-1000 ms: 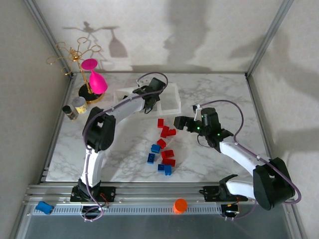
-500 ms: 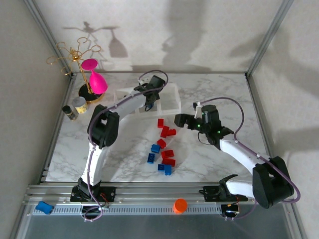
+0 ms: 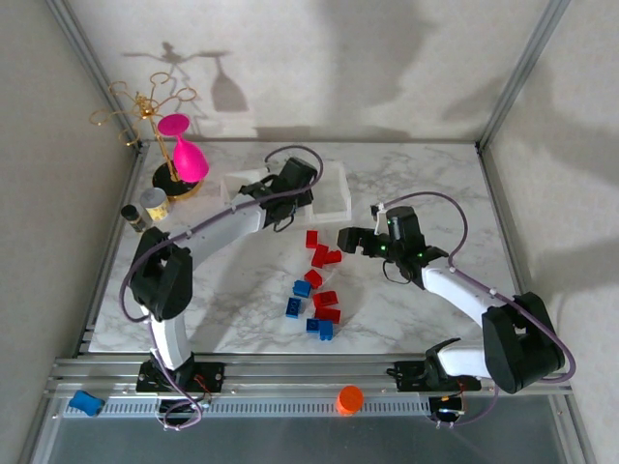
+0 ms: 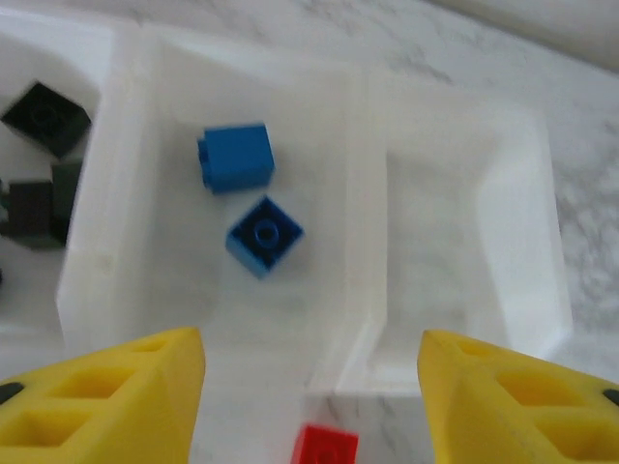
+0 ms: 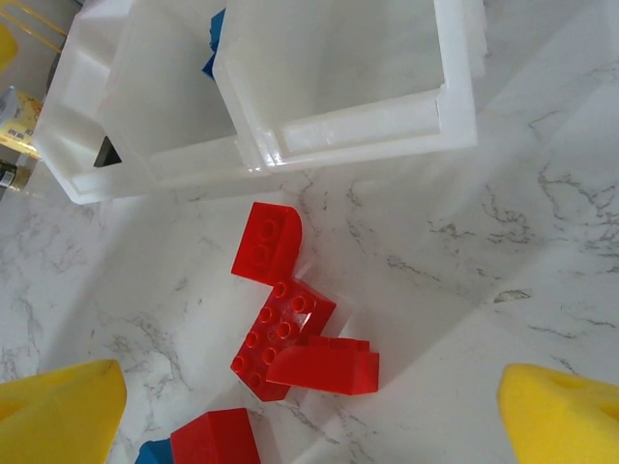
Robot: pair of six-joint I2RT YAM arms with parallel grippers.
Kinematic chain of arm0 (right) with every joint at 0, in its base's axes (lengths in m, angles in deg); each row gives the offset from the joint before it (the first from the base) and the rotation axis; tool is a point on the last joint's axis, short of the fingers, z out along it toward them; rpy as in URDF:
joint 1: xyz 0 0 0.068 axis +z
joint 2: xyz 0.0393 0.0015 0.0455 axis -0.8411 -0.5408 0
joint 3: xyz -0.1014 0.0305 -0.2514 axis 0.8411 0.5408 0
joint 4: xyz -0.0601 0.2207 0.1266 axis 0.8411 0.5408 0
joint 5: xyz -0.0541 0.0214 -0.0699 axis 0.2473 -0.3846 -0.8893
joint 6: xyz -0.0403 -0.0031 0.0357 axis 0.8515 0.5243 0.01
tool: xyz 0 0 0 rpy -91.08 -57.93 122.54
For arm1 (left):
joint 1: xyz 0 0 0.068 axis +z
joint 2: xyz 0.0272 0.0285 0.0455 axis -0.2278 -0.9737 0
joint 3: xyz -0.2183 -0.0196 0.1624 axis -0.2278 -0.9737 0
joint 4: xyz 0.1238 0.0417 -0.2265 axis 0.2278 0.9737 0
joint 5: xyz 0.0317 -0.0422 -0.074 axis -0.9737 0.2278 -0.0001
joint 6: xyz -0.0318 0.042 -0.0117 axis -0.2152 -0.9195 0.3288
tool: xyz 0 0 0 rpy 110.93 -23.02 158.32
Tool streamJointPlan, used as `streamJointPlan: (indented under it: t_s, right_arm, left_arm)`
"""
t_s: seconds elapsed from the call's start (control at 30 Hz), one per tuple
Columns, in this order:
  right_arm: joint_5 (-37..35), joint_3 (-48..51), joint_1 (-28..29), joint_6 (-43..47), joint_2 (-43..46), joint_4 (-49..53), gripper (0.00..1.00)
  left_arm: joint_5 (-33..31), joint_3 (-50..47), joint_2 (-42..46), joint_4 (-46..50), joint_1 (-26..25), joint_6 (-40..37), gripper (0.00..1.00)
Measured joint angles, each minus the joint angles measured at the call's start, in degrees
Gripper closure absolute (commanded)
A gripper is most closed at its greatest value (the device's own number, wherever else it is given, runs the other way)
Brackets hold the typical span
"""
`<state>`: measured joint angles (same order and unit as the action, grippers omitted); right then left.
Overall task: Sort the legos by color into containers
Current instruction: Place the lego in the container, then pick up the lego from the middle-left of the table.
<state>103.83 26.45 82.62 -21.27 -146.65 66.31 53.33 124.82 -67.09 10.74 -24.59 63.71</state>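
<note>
Legos [image 3: 324, 256] in red and blue lie loose in the middle of the worktop [image 3: 426, 174], a white marble-patterned surface enclosed by pale panels. The left wrist view shows what the top view hides: two blue bricks [image 4: 235, 158] in the middle bin of the containers [image 4: 363, 193] and black ones [image 4: 45, 118] in the bin beside it. Left gripper [image 4: 309, 387] hangs released above them, holding nothing. Right gripper [image 5: 309, 416] is spread wide over red bricks [image 5: 280, 338] lying near the containers.

Seen from above, the bins [image 3: 338, 184] are partly hidden by the left arm [image 3: 227, 224]. In the left wrist view, black legos [image 4: 37, 209] in the end bin and a red lego [image 4: 325, 447] before the bins are cut off.
</note>
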Motion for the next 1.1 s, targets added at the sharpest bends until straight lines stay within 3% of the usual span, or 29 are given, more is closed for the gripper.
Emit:
streamJointPlan:
  t_s: [0.3, 0.67, 1.1]
  right_arm:
    - [-0.1, 3.1, 2.0, 1.0, 0.0, 1.0, 0.01]
    - [-1.1, 9.0, 5.3, 0.6, 5.8, 3.0, 0.01]
    - [-3.6, 12.0, 5.3, -0.7, 12.2, 5.5, 0.01]
  left_arm:
    - [0.9, -15.3, 7.3, -0.9, -8.3, 2.0, 0.34]
    - [0.1, -21.3, 8.4, 0.2, -16.8, 5.6, 0.32]
    - [2.1, -28.0, 12.0, 1.5, -19.6, 5.7, 0.31]
